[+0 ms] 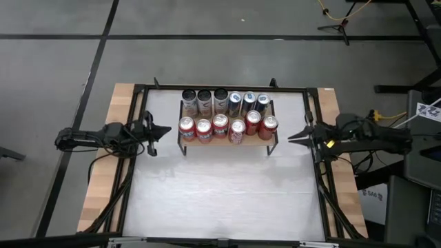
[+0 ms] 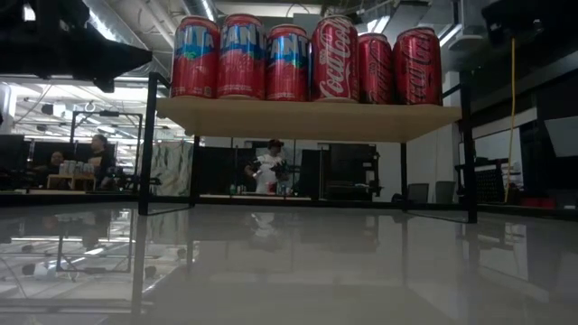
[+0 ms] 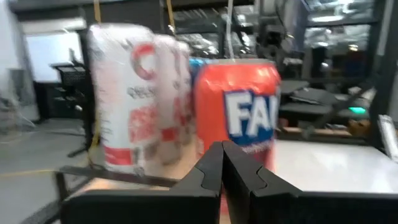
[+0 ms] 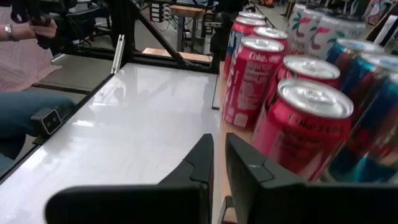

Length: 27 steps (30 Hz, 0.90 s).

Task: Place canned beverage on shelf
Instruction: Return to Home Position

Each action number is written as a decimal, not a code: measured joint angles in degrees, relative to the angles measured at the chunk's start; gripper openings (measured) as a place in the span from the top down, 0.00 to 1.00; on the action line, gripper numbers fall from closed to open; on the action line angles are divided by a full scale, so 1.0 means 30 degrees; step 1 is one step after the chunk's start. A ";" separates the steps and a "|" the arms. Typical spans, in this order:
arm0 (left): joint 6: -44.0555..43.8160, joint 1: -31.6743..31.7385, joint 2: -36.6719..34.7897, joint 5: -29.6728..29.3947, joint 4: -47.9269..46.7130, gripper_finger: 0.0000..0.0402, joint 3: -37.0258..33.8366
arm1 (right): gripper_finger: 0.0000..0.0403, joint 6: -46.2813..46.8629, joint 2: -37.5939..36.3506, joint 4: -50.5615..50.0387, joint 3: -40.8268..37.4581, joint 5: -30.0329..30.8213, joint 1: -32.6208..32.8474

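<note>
The shelf (image 1: 222, 142), a light wood plank on thin black legs, stands at the table's far middle. Two rows of several cans each stand upright on it: red ones (image 1: 220, 126) in front, white and blue ones (image 1: 234, 102) behind. In the low view the red cans (image 2: 307, 59) stand on the plank (image 2: 307, 119). My left gripper (image 1: 167, 129) is shut and empty, level, just left of the shelf, pointing at an orange can (image 3: 239, 112). My right gripper (image 1: 289, 138) is shut and empty, just right of the shelf, beside the red cans (image 4: 301, 127).
White table surface (image 1: 220, 193) lies open in front of the shelf, bounded by a black frame (image 1: 138, 89) and wood side strips (image 1: 103, 186). A seated person (image 4: 25, 93) shows beyond the table's edge in the right wrist view. People stand in the room behind (image 2: 268, 167).
</note>
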 joint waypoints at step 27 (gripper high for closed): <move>-0.1044 -0.0007 0.0000 0.1832 -0.3790 1.00 0.0007 | 0.92 0.1522 -0.2572 0.8778 -0.8172 -0.0996 0.0000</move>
